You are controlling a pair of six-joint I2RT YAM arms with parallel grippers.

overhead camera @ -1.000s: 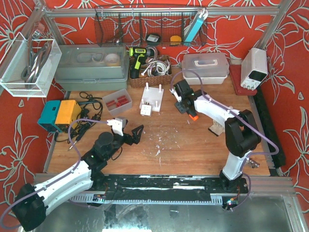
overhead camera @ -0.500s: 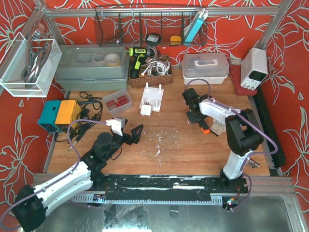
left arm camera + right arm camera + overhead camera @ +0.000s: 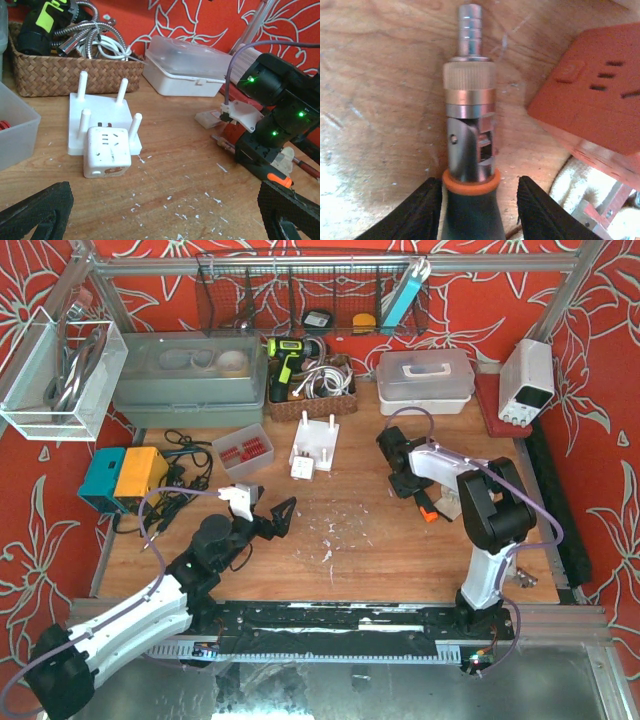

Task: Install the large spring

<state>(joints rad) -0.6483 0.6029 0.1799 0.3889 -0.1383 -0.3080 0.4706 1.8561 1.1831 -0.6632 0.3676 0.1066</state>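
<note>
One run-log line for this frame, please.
left hand open, above table | right hand astride orange-collared driver on table, grip loose | white peg block untouched

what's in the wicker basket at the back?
A black-and-green drill, a coiled metal hose and white cable in the wicker basket. Anything beneath them is covered.

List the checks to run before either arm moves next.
1. Left gripper open, nothing between its fingers: ok.
2. Right gripper straddling the tool: ok.
3. Right grip on the tool, clamped or loose: loose.
4. Large spring located: ok, red springs visible in the clear bin.
5. Peg fixture, all four posts upright: ok.
</note>
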